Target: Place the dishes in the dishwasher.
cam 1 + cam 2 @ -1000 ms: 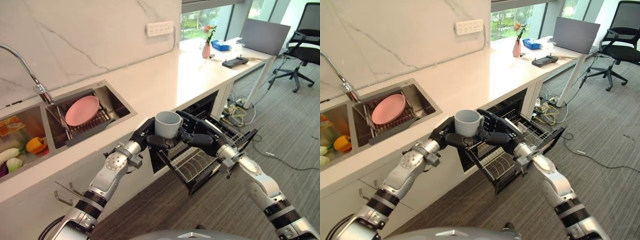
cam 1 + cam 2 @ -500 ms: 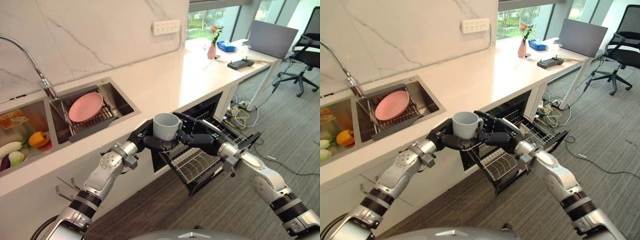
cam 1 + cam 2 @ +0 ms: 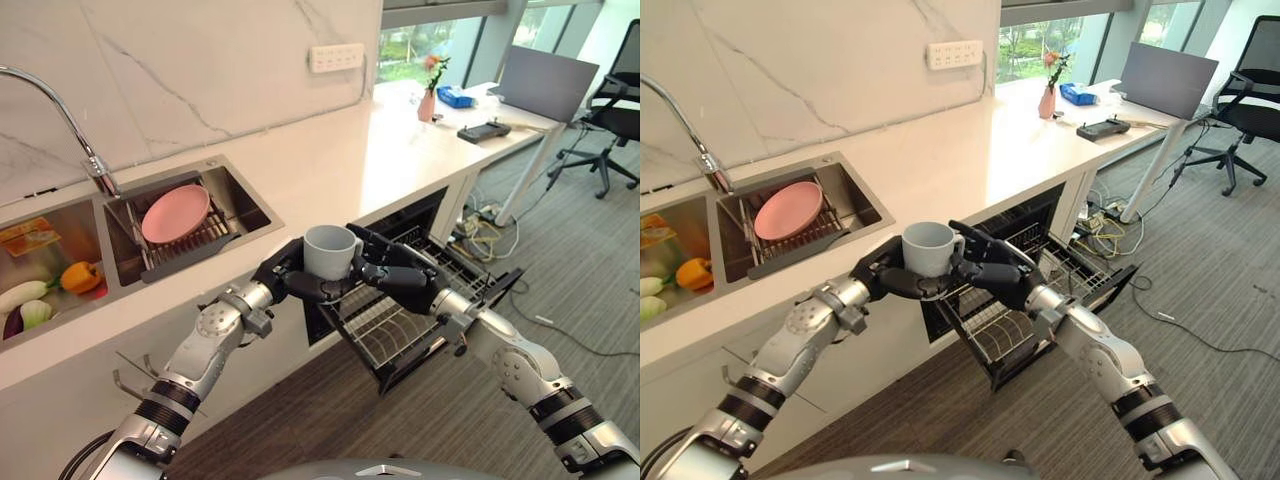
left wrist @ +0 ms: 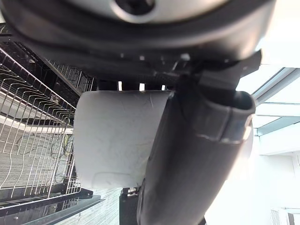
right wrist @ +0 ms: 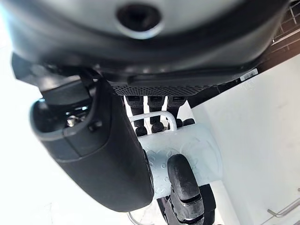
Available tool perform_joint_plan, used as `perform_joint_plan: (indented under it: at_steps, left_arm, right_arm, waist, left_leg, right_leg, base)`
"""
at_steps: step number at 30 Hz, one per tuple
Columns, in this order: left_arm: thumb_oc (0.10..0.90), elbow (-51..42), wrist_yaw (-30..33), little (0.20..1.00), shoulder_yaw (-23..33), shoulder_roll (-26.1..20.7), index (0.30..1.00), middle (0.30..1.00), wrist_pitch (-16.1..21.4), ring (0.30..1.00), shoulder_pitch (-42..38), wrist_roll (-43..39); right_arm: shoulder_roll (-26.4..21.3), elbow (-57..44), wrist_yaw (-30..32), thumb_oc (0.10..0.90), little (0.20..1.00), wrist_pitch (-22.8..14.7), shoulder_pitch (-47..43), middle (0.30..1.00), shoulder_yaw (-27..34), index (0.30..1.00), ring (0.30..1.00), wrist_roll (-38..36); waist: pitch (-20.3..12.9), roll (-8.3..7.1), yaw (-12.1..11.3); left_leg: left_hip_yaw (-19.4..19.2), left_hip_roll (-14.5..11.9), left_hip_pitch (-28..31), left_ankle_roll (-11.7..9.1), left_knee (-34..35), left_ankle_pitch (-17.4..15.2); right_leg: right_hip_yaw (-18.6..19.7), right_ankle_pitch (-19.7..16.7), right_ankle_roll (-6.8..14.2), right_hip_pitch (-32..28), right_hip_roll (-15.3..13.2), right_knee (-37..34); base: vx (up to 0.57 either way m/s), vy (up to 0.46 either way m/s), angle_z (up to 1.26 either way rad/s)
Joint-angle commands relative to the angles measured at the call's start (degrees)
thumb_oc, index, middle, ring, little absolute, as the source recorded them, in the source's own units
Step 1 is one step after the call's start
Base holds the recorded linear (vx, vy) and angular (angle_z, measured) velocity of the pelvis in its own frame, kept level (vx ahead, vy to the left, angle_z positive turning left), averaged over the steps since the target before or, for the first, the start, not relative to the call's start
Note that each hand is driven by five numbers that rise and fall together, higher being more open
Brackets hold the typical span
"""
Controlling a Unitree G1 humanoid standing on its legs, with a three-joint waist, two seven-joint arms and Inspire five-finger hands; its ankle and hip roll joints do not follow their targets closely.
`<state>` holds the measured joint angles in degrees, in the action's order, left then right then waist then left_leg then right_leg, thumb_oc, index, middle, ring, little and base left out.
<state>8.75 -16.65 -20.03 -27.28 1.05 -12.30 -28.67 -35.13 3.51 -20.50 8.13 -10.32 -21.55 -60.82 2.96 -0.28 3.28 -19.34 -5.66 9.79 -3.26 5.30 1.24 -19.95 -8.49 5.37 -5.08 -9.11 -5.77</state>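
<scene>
A white mug point(image 3: 328, 250) is held upright in the air between both hands, in front of the counter edge and above the pulled-out dishwasher rack point(image 3: 392, 330). My left hand point(image 3: 289, 281) cups it from below and from the left, with its thumb point(image 4: 187, 164) curled across the mug's wall point(image 4: 117, 136). My right hand point(image 3: 392, 276) comes from the right, its fingers held open and nearly straight at the handle side of the mug point(image 5: 187, 150). A pink plate point(image 3: 175, 213) leans in the wire rack inside the sink point(image 3: 250, 205).
A faucet point(image 3: 60, 110) arches over the sink, and vegetables point(image 3: 45, 295) lie in the left basin. The open dishwasher point(image 3: 1040, 215) sits under the white counter point(image 3: 340, 150). A vase point(image 3: 428, 100), a laptop and an office chair point(image 3: 615, 110) stand at the far right; cables lie on the carpet.
The camera has shifted a little, so the sink now lies further into view. Both hands stay on the mug, which hangs at about the same spot above the rack.
</scene>
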Motion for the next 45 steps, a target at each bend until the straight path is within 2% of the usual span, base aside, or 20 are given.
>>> perform_joint_plan:
  at_steps: [1, 2, 3, 6, 7, 9, 15, 18, 20, 22, 24, 28, 30, 31, 33, 34, 37, 39, 40, 45]
  left_arm:
    - [0.400, -6.2, -7.3, 0.300, -10.3, 5.7, 0.300, 0.300, 4.3, 0.300, -9.0, 1.1]
    - [0.400, -6.4, -7.4, 0.300, -10.5, 5.4, 0.300, 0.300, 4.3, 0.300, -9.0, 1.6]
    - [0.400, -6.0, -7.1, 0.300, -10.7, 5.0, 0.300, 0.300, 4.3, 0.300, -9.3, 2.8]
    - [0.400, -6.0, -6.9, 0.300, -10.7, 4.5, 0.300, 0.300, 4.5, 0.300, -9.7, 4.2]
    - [0.400, -6.7, -7.1, 0.300, -10.6, 2.9, 0.300, 0.300, 4.9, 0.300, -10.7, 8.2]
    - [0.400, -7.1, -7.0, 0.300, -10.9, 1.9, 0.300, 0.300, 5.7, 0.300, -11.5, 12.1]
    - [0.400, -5.7, -5.4, 0.300, -12.7, 2.2, 0.300, 0.300, 7.0, 0.300, -12.4, 16.5]
    - [0.400, -5.4, -4.9, 0.300, -13.0, 2.5, 0.300, 0.300, 7.2, 0.300, -12.7, 17.1]
    - [0.400, -4.6, -3.8, 0.300, -13.5, 3.7, 0.300, 0.300, 7.3, 0.300, -13.0, 17.5]
    - [0.400, -4.6, -3.8, 0.300, -13.5, 3.7, 0.300, 0.300, 7.3, 0.300, -13.0, 17.6]
    - [0.400, -3.9, -2.3, 0.300, -13.2, 4.5, 0.300, 0.300, 7.5, 0.300, -12.8, 18.0]
    - [0.400, -3.5, -0.4, 0.300, -12.7, 5.1, 0.300, 0.300, 7.7, 0.300, -12.6, 18.4]
    - [0.400, -2.8, 2.6, 0.300, -11.8, 5.7, 0.300, 0.300, 8.1, 0.300, -12.4, 19.9]
    - [0.400, -1.3, 7.1, 0.300, -11.0, 7.1, 0.300, 0.300, 8.6, 0.300, -12.6, 21.4]
    - [0.400, -0.5, 8.5, 0.300, -11.1, 7.7, 0.300, 0.300, 8.8, 0.300, -13.0, 22.2]
    - [0.400, 0.9, 12.3, 0.300, -10.0, 8.4, 0.300, 0.300, 9.3, 0.300, -13.5, 23.3]
    - [0.400, 0.2, 13.3, 0.300, -9.6, 7.9, 0.300, 0.300, 8.8, 0.300, -14.2, 23.6]
    - [0.400, 4.1, 19.2, 0.300, -16.1, 13.6, 0.300, 0.300, 9.3, 0.300, -17.9, 27.9]
    - [0.400, 6.8, 21.5, 0.300, -16.9, 15.0, 0.300, 0.300, 9.3, 0.300, -19.0, 28.5]
    - [0.400, 8.5, 27.1, 0.300, -19.3, 16.0, 0.300, 0.300, 9.2, 0.300, -21.1, 30.5]
  right_arm:
    - [4.7, -10.3, -9.8, 0.800, 0.900, -5.0, -11.7, 0.900, -3.9, 0.900, 0.900, 4.7]
    - [3.5, -10.4, -9.0, 0.800, 0.900, -5.3, -12.4, 0.900, -3.5, 0.900, 0.900, 7.8]
    - [1.1, -11.3, -8.4, 0.800, 0.900, -6.4, -14.3, 0.900, -3.5, 0.900, 0.900, 14.5]
    - [0.2, -12.2, -8.3, 0.800, 0.900, -6.8, -15.2, 0.900, -3.3, 0.900, 0.900, 17.6]
    - [-1.8, -13.7, -8.2, 0.800, 0.900, -7.8, -16.4, 0.900, -2.2, 0.900, 0.900, 23.8]
    - [-2.6, -13.8, -8.1, 0.800, 0.900, -8.6, -17.3, 0.900, -1.3, 0.900, 0.900, 27.5]
    - [0.1, -13.6, -5.4, 0.800, 0.900, -9.7, -19.5, 0.900, -1.0, 0.900, 0.900, 30.6]
    - [1.1, -13.5, -4.9, 0.800, 0.900, -9.9, -19.9, 0.900, -1.1, 0.900, 0.900, 30.6]
    - [4.6, -13.1, -4.1, 0.800, 0.900, -9.4, -19.5, 0.900, -1.4, 0.900, 0.900, 28.0]
    - [4.7, -13.0, -4.1, 0.800, 0.900, -9.4, -19.5, 0.900, -1.4, 0.900, 0.900, 28.0]
    - [7.9, -12.7, -3.0, 0.800, 0.900, -8.9, -18.6, 0.900, -1.5, 0.900, 0.900, 24.6]
    - [9.7, -12.3, -1.6, 0.800, 0.900, -8.9, -17.6, 0.900, -1.9, 0.900, 0.900, 23.2]
    - [11.5, -12.1, 0.6, 0.800, 0.900, -9.1, -16.3, 0.900, -2.3, 0.900, 0.900, 23.1]
    - [13.4, -11.6, 3.6, 0.800, 0.900, -9.4, -15.1, 0.900, -3.0, 0.900, 0.900, 23.2]
    - [14.1, -11.5, 4.5, 0.800, 0.900, -9.7, -14.9, 0.900, -3.4, 0.900, 0.900, 22.8]
    - [15.6, -10.9, 6.7, 0.800, 0.900, -9.6, -14.5, 0.900, -4.4, 0.900, 0.900, 21.2]
    - [17.0, -10.8, 8.5, 0.800, 0.900, -9.5, -14.2, 0.900, -5.6, 0.900, 0.900, 20.1]
    - [19.3, -9.5, 11.0, 0.800, 0.900, -10.0, -16.0, 0.900, -9.9, 0.900, 0.900, 19.9]
    - [19.6, -8.8, 11.6, 0.800, 0.900, -10.3, -16.5, 0.900, -10.9, 0.900, 0.900, 17.7]
    - [23.0, -6.3, 15.1, 0.800, 0.900, -11.9, -17.3, 0.900, -14.7, 0.900, 0.900, 9.5]
  waist:
    - [-2.3, -0.67, -0.5]
    - [-2.3, -0.54, -0.4]
    - [-2.3, -0.36, -0.1]
    - [-2.4, -0.31, 0.0]
    - [-2.4, -0.06, 0.2]
    - [-2.2, 0.23, 0.3]
    - [-2.6, 0.21, 0.3]
    - [-2.5, 0.16, 0.2]
    - [-2.5, 0.16, 0.0]
    - [-2.6, 0.12, 0.1]
    - [-2.5, 0.07, -0.1]
    - [-2.4, 0.08, -0.2]
    - [-2.4, 0.01, -0.2]
    - [-2.3, -0.05, -0.3]
    - [-2.4, -0.22, -0.3]
    - [-2.2, -0.41, -0.4]
    - [-2.2, -0.49, -0.6]
    - [-1.9, -0.71, -0.1]
    - [-1.9, -0.80, 0.1]
    - [-1.9, -0.74, 0.2]
  left_leg:
    - [2.3, 0.3, 0.3, -0.6, -4.1, -6.0]
    - [2.2, 0.2, 0.6, -0.6, -4.1, -6.2]
    - [2.1, 0.2, 0.7, -0.6, -4.0, -6.3]
    - [2.1, 0.3, 0.4, -0.5, -3.9, -6.1]
    - [1.9, 0.4, 0.5, -0.5, -3.8, -6.2]
    - [1.8, 0.2, 0.9, -0.5, -3.7, -6.4]
    - [2.0, 0.4, 0.7, -0.3, -3.3, -6.1]
    - [2.1, 0.4, 0.5, -0.3, -3.3, -6.1]
    - [2.2, 0.4, 0.5, -0.2, -3.3, -6.1]
    - [2.2, 0.4, 0.5, -0.2, -3.3, -6.1]
    - [2.3, 0.4, 0.4, -0.1, -3.3, -6.1]
    - [2.4, 0.5, 0.4, -0.1, -3.3, -6.1]
    - [2.4, 0.5, 0.3, 0.0, -3.3, -6.1]
    - [2.4, 0.5, 0.6, -0.1, -3.3, -6.4]
    - [2.4, 0.6, 0.3, 0.0, -3.3, -6.1]
    - [2.4, 0.5, 0.3, 0.0, -3.5, -6.2]
    - [2.4, 0.5, 0.1, -0.1, -3.7, -6.1]
    - [2.4, 0.3, 0.4, -0.2, -3.7, -6.3]
    - [2.2, 0.4, 0.3, -0.1, -3.5, -6.0]
    - [1.7, 0.6, 0.4, -0.1, -3.1, -6.0]
  right_leg:
    - [0.7, 7.4, 4.4, -1.7, -2.9, 0.8]
    - [0.7, 7.5, 4.5, -1.9, -2.8, 0.8]
    - [0.9, 7.6, 4.5, -1.9, -2.8, 0.8]
    - [0.9, 7.4, 4.5, -1.6, -2.9, 0.8]
    - [0.9, 7.5, 4.6, -1.5, -2.9, 0.8]
    - [0.8, 7.6, 4.7, -1.8, -2.8, 0.8]
    - [1.0, 7.5, 4.6, -1.3, -2.9, 0.8]
    - [1.0, 7.4, 4.6, -1.3, -2.9, 0.8]
    - [1.0, 7.4, 4.5, -1.3, -2.9, 0.8]
    - [1.0, 7.4, 4.5, -1.3, -2.9, 0.8]
    - [0.9, 7.4, 4.4, -1.3, -3.0, 0.8]
    - [0.8, 7.3, 4.4, -1.3, -3.0, 0.8]
    - [0.7, 7.3, 4.4, -1.4, -3.1, 0.8]
    - [0.7, 7.5, 4.4, -1.8, -3.0, 0.8]
    - [0.7, 7.3, 4.3, -1.5, -3.1, 0.8]
    - [0.7, 7.3, 4.2, -1.5, -3.0, 0.8]
    - [0.7, 7.3, 4.2, -1.4, -3.0, 0.8]
    - [0.7, 7.4, 4.1, -1.6, -2.8, 0.8]
    - [1.0, 7.2, 4.1, -1.2, -2.9, 0.8]
    - [1.4, 6.7, 4.1, -1.0, -2.8, 0.8]
  base:
    - [0.00, 0.000, 0.00]
    - [0.00, 0.000, 0.00]
    - [0.00, 0.000, 0.00]
    - [0.00, 0.000, 0.00]
    - [0.00, 0.000, 0.00]
    - [0.00, 0.000, 0.00]
    - [0.00, 0.000, 0.00]
    - [0.00, 0.000, 0.00]
    - [0.00, 0.000, 0.00]
    - [0.00, 0.000, 0.00]
    - [0.00, 0.000, 0.00]
    - [0.00, 0.000, 0.00]
    - [0.00, 0.000, 0.00]
    - [0.00, 0.000, 0.00]
    - [-0.02, 0.001, 0.00]
    - [0.00, 0.000, 0.00]
    - [-0.01, 0.003, 0.01]
    - [-0.02, 0.001, 0.01]
    - [0.00, 0.000, 0.00]
    - [-0.01, 0.017, -0.03]
